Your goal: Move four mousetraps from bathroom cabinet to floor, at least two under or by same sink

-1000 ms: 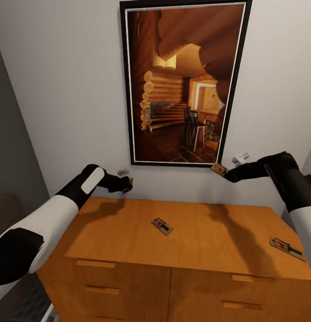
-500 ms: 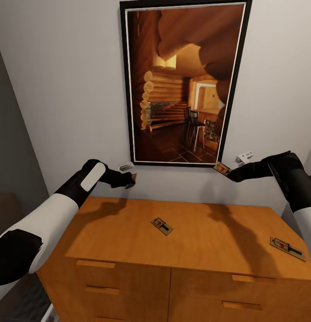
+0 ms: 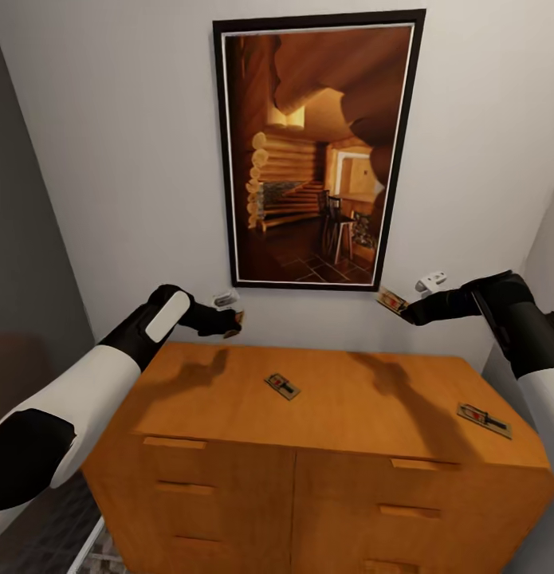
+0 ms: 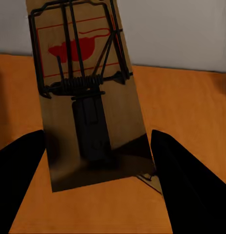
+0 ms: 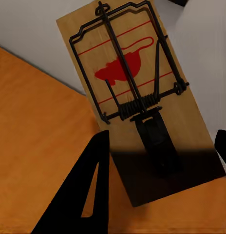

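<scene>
Left fingers [image 3: 233, 317] hold mousetrap [image 4: 86, 92]; right fingers [image 3: 400, 305] hold another [image 5: 135, 105]; both above cabinet [image 3: 332, 478]. Two traps on top: middle one [image 3: 282, 386] between arms, right-edge one [image 3: 484, 419] probably nearer right arm.

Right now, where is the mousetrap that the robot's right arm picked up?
In the head view, that mousetrap is held in the right pincer, lifted above the cabinet near the framed picture's lower right corner.

Left end effector [image 3: 229, 323] slightly higher.
</scene>
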You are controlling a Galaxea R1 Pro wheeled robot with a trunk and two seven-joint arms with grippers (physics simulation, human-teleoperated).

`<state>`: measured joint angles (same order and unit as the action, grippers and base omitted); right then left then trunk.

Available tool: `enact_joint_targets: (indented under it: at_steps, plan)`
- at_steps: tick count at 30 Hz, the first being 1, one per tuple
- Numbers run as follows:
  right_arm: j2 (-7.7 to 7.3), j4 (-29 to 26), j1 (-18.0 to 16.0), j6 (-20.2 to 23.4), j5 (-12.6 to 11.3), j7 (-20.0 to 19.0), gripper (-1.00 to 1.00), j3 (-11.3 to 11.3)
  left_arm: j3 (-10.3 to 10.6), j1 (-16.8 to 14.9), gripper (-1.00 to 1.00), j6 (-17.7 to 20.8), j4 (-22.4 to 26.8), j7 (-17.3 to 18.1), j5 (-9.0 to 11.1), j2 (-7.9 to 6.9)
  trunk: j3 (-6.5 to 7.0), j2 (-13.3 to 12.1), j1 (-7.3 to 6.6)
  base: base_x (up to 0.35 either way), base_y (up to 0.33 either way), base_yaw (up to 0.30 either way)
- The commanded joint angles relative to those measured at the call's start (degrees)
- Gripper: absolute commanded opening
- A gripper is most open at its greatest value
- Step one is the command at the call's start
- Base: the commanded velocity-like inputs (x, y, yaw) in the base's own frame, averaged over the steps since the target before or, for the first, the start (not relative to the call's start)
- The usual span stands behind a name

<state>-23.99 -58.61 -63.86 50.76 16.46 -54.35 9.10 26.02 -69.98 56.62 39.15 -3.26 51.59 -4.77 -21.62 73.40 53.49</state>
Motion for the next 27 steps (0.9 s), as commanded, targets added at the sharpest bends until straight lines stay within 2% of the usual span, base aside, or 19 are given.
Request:
enact_joint_targets:
  at_steps: [1,7,9,10,12,13,15,19,27]
  plan:
    - [0.01,0.03,-0.05,0.02,0.59,-0.46,-1.00,0.10,0.82,-0.07,-1.00,0.08,0.06,-0.34,0.45,-0.08,-0.07,0.05,-0.03,-0.314,-0.086,0.000]
    - [0.34,0.38,-0.04,-0.03,0.53,-0.20,-1.00,0.20,1.65,-0.07,-1.00,0.07,0.05,-0.35,0.44,-0.06,-0.07,0.05,-0.03,-0.317,-0.086,0.000]
    - [3.04,2.12,-0.04,-0.06,0.56,0.13,-1.00,0.21,1.66,-0.07,-1.00,0.07,0.05,-0.35,0.44,-0.07,-0.07,0.05,-0.03,-0.317,-0.086,0.000]
    - [3.66,2.66,-0.04,-0.08,0.57,0.37,-1.00,0.21,1.67,-0.07,-1.00,0.07,0.05,-0.35,0.44,-0.09,-0.07,0.05,-0.03,-0.317,-0.086,0.000]
    - [6.42,4.94,-0.04,-0.24,0.60,2.31,-1.00,0.21,1.71,-0.07,-1.00,0.07,0.05,-0.35,0.44,-0.12,-0.07,0.05,-0.03,-0.317,-0.082,0.000]
    - [8.54,6.56,-0.03,-0.39,0.59,4.96,-1.00,0.21,1.73,-0.07,-1.00,0.07,0.05,-0.35,0.44,-0.14,-0.07,0.05,-0.03,-0.271,-0.044,0.000]
    - [10.70,8.38,-0.03,-0.63,0.56,9.40,-1.00,0.21,1.75,-0.07,-1.00,0.07,0.05,-0.35,0.44,-0.14,-0.07,0.05,-0.03,-0.161,-0.023,0.000]
    - [12.24,10.33,-0.03,-0.87,0.28,14.67,-1.00,0.21,1.76,-0.07,-1.00,0.03,0.05,-0.35,0.44,-0.12,-0.07,0.05,-0.03,-0.058,-0.008,0.000]
    - [12.72,11.42,-0.04,-0.85,0.30,16.46,-1.00,0.21,1.74,-0.07,-1.00,0.01,0.05,-0.35,0.44,-0.07,-0.07,0.05,-0.03,-0.014,-0.001,0.000]
